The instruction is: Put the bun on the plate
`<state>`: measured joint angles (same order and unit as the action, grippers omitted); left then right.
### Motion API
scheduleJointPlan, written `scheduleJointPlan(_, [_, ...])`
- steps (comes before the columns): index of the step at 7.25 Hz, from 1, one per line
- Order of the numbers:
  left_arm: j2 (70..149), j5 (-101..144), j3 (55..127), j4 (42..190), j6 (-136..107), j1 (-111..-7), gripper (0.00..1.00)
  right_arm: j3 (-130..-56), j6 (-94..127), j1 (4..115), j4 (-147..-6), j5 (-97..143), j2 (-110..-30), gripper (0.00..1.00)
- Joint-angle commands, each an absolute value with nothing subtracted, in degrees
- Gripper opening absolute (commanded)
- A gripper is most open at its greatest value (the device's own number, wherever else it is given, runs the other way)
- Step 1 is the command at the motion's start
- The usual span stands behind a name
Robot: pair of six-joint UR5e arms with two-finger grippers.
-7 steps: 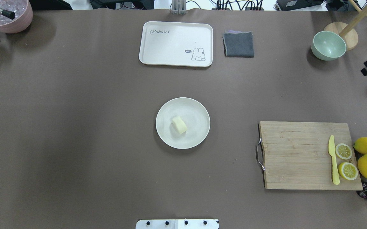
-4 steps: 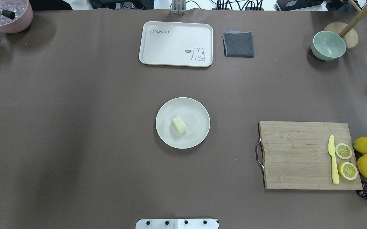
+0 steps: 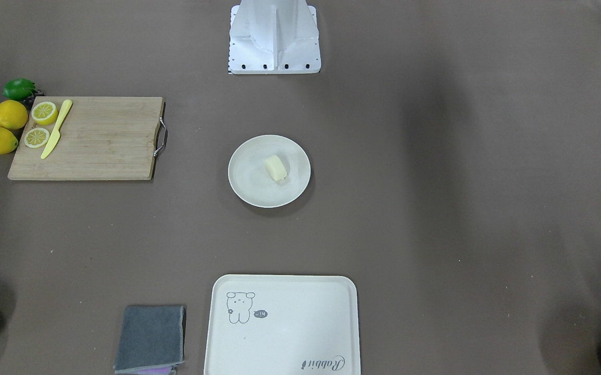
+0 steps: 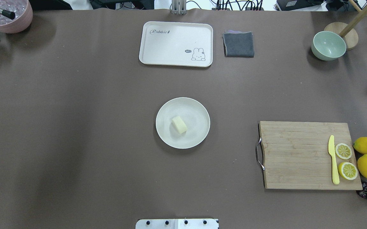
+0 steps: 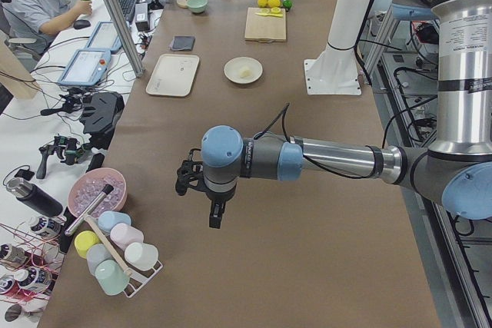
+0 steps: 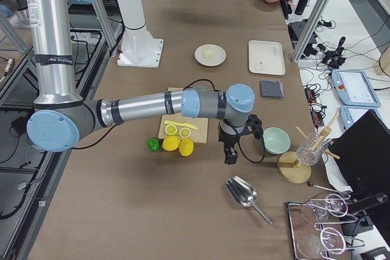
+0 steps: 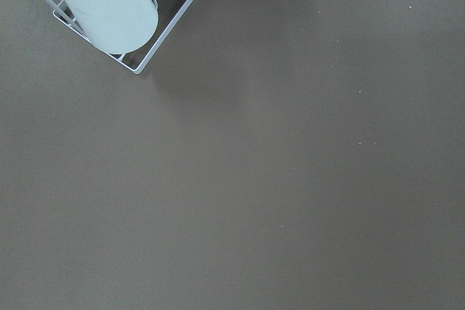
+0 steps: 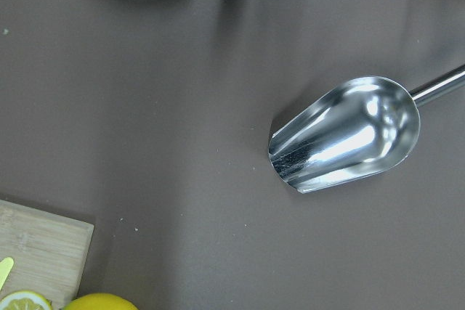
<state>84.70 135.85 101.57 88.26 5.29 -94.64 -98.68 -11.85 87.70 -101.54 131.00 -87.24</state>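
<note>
Cream bun rests on the plate; a stray arm sweep might knock it off. Left gripper, right gripper: wide or narrow, I cannot tell.

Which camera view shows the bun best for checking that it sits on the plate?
Overhead exterior: the bun appears largest there, lying inside the rim of the plate. Front-facing shows the same, slightly smaller. Both side views show only a tiny pale lump. Neither wrist view shows it.
</note>
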Motion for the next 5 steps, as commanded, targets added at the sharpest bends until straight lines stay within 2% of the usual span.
scheduleJointPlan(1, [84.8,134.6,102.1,88.3,5.4,-94.7,0.98,-99.7,-11.7,88.0,-101.6,131.2,-88.5,1.0])
scheduleJointPlan(5, [84.5,133.4,103.2,88.7,5.2,-94.5,0.98,-100.1,-11.3,88.0,-101.6,131.6,-89.3,1.0])
